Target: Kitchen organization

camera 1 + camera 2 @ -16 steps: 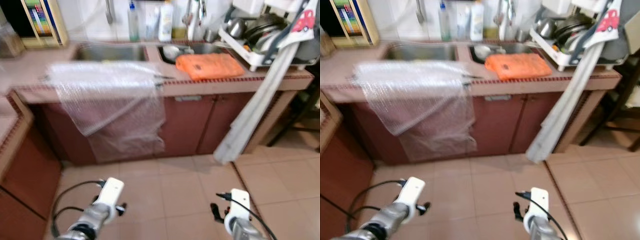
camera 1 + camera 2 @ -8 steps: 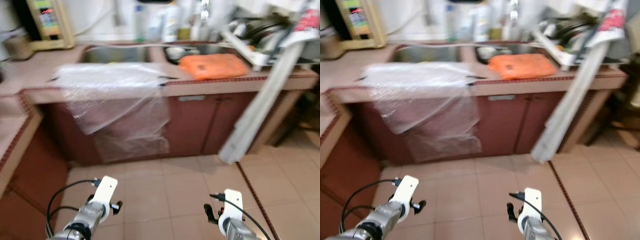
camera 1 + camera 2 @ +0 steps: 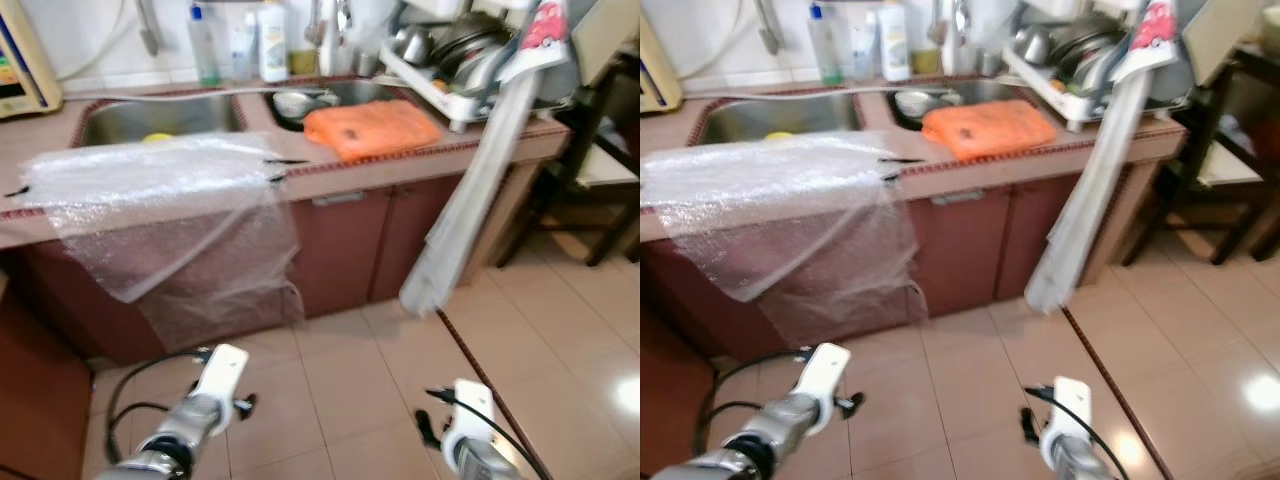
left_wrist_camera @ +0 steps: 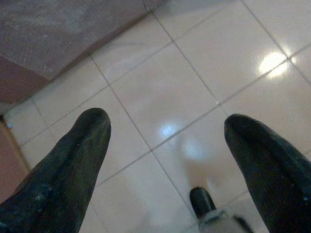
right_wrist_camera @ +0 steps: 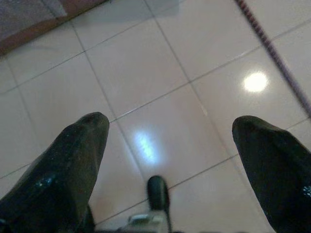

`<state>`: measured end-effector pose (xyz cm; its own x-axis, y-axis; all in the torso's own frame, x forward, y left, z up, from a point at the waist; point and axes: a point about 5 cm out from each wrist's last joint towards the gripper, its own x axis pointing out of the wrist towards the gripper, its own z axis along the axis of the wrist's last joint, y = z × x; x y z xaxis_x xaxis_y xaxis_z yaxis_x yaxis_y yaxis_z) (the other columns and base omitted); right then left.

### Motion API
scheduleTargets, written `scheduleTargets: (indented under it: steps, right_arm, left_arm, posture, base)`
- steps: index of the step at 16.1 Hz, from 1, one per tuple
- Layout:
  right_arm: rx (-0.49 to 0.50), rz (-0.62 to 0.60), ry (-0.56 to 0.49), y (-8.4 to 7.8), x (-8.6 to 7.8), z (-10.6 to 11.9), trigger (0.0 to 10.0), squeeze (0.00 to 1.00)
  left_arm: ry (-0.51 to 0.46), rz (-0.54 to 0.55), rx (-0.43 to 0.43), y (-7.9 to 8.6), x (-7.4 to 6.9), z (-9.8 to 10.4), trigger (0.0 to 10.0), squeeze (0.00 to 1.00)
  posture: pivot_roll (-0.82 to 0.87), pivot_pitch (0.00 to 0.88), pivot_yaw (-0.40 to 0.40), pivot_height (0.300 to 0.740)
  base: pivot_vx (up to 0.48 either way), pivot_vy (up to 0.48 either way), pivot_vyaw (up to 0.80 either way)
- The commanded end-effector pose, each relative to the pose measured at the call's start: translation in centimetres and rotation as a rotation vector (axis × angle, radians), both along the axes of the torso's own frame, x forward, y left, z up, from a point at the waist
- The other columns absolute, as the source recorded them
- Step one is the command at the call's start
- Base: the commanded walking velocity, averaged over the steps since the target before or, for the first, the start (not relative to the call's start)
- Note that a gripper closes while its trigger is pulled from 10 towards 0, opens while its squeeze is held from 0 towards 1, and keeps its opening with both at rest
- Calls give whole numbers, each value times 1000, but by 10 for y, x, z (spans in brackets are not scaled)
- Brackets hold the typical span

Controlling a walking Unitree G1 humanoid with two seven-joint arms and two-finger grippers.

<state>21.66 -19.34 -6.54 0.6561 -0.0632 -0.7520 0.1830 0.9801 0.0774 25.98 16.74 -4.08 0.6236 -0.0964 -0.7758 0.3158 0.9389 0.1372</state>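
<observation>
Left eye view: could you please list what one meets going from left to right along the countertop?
Bubble wrap sheet draped over the counter edge → orange mat → white dish rack holding metal pots → long white cloth hanging down at the counter's end.

Nothing here you can actually read. The bottles [image 3: 271, 42] behind the sink carry labels, but they are too small and blurred to make out any words. The pale appliance [image 3: 18, 72] at the left end of the surface shows a small coloured panel, and its markings stay illegible. The hanging cloth [image 3: 541, 24] up by the dish rack bears a red car picture, no lettering.
</observation>
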Motion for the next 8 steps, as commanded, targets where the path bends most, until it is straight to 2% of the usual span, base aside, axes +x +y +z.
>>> scheduleTargets:
  steps: [1,8]
  right_arm:
    - [9,3,-12,5,4,2,10000,0]
    - [15,-2,-12,6,4,1,10000,0]
  left_arm:
    - [3,6,19,9,0,1,10000,0]
    - [5,-6,24,8,-2,-1,10000,0]
  posture:
    - [-36,0,-20,740]
    - [-33,0,-16,740]
  base:
    - [307,0,-744]
    - [351,0,-742]
